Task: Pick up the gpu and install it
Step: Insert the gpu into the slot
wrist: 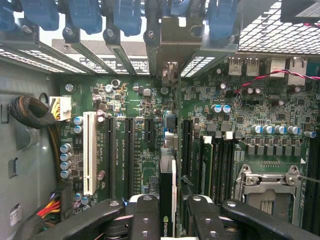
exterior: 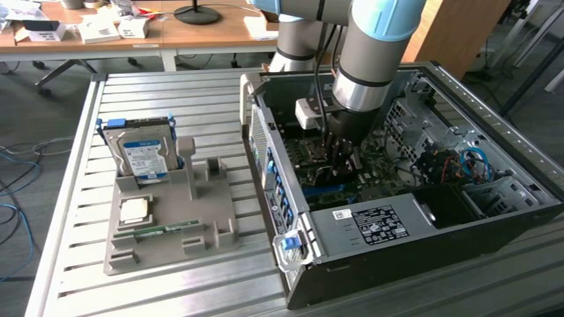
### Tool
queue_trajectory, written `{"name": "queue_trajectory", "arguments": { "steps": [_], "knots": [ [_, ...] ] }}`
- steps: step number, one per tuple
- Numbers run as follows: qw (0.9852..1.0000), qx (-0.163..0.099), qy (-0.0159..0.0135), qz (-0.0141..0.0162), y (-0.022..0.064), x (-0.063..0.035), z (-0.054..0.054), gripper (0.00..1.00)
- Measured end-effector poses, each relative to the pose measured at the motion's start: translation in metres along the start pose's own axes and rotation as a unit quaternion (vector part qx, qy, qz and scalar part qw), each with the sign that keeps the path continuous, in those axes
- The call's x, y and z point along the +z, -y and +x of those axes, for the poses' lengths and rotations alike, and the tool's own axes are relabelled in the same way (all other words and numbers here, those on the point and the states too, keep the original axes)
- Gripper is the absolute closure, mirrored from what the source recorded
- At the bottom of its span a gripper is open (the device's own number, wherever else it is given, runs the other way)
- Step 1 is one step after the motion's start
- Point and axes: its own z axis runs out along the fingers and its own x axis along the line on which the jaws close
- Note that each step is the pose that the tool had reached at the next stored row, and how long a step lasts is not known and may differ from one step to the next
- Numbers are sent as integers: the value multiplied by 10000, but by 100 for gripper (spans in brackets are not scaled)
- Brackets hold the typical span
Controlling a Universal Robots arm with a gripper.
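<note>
Slatted aluminium makes up the surface point(exterior: 70, 218), with cluttered wooden desks behind it. On it, toward the exterior view's left, a grey holder point(exterior: 220, 231) carries a hard drive point(exterior: 141, 155) standing upright, a processor chip point(exterior: 134, 210) and a narrow green memory stick point(exterior: 158, 230). To the exterior view's right lies an open computer case point(exterior: 397, 264), and the arm reaches down into it.

The claw point(exterior: 339, 155) is clenched on the gpu point(wrist: 167, 180). In the wrist view its 2 black fingers point(wrist: 145, 215) press on either face of the card, which is seen edge-on. The card hangs over the green motherboard point(wrist: 135, 100), among the long expansion slots and beside the white slot point(wrist: 89, 152). I cannot tell whether its lower edge has met a slot.

The gpu looks thin, flat and dark, with a pale strip along 1 side and a small green logo near the fingers. It runs toward the rear openings under the blue latches point(wrist: 85, 15).

It should be light and stiff, but fragile. Its faces carry components and its edge contacts would suffer from scraping. The flat faces near the upper edge, where the claw has it, seem the safest place to hold. A firm, square grip matters, because a tilted card would likely bind.
</note>
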Motion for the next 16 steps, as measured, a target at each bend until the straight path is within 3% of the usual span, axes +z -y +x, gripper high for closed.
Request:
{"name": "queue_trajectory", "arguments": {
  "steps": [4,6,10,16],
  "knots": [
    [10000,0,0,0,0,0,0,74],
    [10000,1,0,18,-6,-2,0,74],
    [10000,-1,33,51,-4,0,0,74],
    [10000,1,34,53,-6,0,0,74]
  ]
}}
